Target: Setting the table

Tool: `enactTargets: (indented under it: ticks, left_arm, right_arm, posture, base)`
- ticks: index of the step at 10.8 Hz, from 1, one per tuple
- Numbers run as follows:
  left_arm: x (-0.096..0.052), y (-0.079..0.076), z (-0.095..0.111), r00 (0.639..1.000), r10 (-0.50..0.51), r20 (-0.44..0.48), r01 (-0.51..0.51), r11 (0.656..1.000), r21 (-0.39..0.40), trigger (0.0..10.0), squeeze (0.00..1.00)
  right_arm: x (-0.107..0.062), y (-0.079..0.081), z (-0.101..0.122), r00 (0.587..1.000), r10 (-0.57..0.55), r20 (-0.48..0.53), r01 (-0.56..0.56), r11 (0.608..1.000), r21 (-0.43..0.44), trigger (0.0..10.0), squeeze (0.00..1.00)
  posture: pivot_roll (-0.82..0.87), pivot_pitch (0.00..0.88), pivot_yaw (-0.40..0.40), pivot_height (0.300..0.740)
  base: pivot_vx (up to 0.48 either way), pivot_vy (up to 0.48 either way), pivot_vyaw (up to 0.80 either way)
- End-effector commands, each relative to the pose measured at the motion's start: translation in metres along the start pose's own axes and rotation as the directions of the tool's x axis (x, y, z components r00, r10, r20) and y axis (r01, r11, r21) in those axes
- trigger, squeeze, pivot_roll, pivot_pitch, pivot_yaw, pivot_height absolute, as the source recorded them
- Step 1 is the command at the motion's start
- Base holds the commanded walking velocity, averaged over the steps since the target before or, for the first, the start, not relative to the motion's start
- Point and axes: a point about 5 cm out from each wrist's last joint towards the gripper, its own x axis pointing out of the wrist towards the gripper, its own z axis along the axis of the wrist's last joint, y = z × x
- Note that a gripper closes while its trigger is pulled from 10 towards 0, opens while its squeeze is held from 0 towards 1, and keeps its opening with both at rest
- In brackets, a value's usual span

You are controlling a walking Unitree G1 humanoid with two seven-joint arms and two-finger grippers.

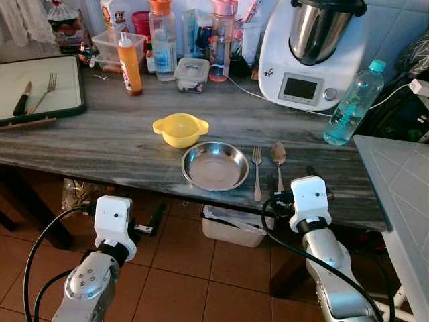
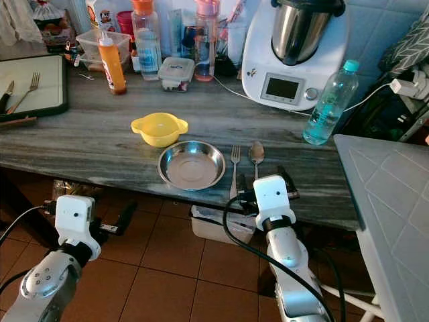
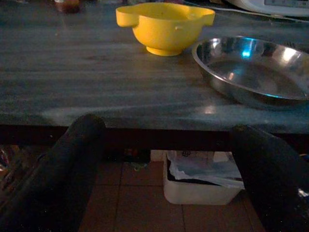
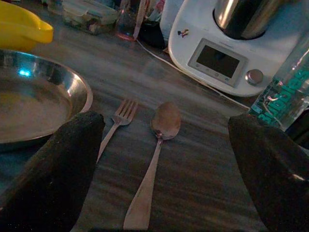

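Observation:
A steel plate [image 1: 215, 166] lies near the front edge of the grey wooden table [image 1: 100, 144], and a yellow two-handled bowl [image 1: 180, 129] stands just behind it to the left. Right of the plate, a fork [image 1: 257, 171] and a spoon [image 1: 278, 161] lie side by side. My right gripper [image 4: 164, 126] is open at the table's front edge, low over the handles of the fork and spoon, holding nothing. My left gripper [image 3: 169, 130] is open too, below and in front of the table edge, facing the bowl [image 3: 164, 26] and the plate [image 3: 253, 72].
At the back left, a dark-rimmed board [image 1: 40, 87] carries a knife and a fork. Bottles, jars, an orange sauce bottle [image 1: 129, 64], a white kitchen machine [image 1: 312, 54] and a water bottle [image 1: 353, 104] line the back. A white table [image 1: 402, 181] stands on the right, and a white bin [image 1: 231, 228] sits under the table.

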Motion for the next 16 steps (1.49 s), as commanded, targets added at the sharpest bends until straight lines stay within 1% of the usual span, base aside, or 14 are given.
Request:
enactTargets:
  ticks: [1,5,13,14,15,16]
  left_arm:
    - [0.0010,-0.0010,0.0043,1.000,-0.012,0.005,0.012,1.000,0.007,10.0,0.00]
    - [0.0003,-0.0033,0.0037,1.000,-0.024,-0.005,0.024,1.000,0.005,10.0,0.00]
    - [0.0013,-0.0095,0.0030,0.999,-0.046,-0.005,0.046,0.999,0.007,10.0,0.00]
    - [0.0031,-0.0109,0.0058,0.998,-0.052,0.024,0.052,0.999,0.007,10.0,0.00]
    - [0.0054,-0.0108,0.0062,0.999,-0.035,0.020,0.034,0.999,0.012,10.0,0.00]
    - [0.0070,-0.0106,0.0077,0.999,-0.033,0.035,0.033,0.999,0.011,10.0,0.00]
  right_arm:
    - [0.0005,-0.0017,0.0010,1.000,-0.004,0.002,0.004,1.000,-0.006,10.0,0.35]
    - [-0.0012,-0.0036,-0.0005,1.000,-0.005,-0.005,0.005,1.000,-0.009,10.0,0.32]
    - [0.0005,-0.0051,-0.0009,1.000,-0.011,-0.009,0.011,1.000,-0.007,10.0,0.31]
    - [0.0007,-0.0066,-0.0005,1.000,-0.014,-0.009,0.014,1.000,-0.009,10.0,0.27]
    - [0.0008,-0.0079,-0.0007,1.000,-0.017,-0.010,0.017,1.000,-0.013,10.0,0.15]
    - [0.0006,-0.0084,-0.0007,1.000,-0.018,-0.010,0.018,1.000,-0.014,10.0,0.10]
  posture:
    - [0.16,0.009,-0.046,0.740]
    - [0.16,0.015,-0.048,0.740]
    - [0.16,0.016,-0.052,0.740]
    - [0.15,0.017,-0.053,0.740]
    - [0.15,0.017,-0.053,0.740]
    - [0.15,0.017,-0.052,0.740]
  base:
    - [-0.296,0.000,0.00]
    - [-0.352,0.000,0.00]
    - [-0.370,0.000,0.00]
    - [0.000,0.000,0.00]
    - [0.000,0.000,0.00]
    - [0.000,0.000,0.00]
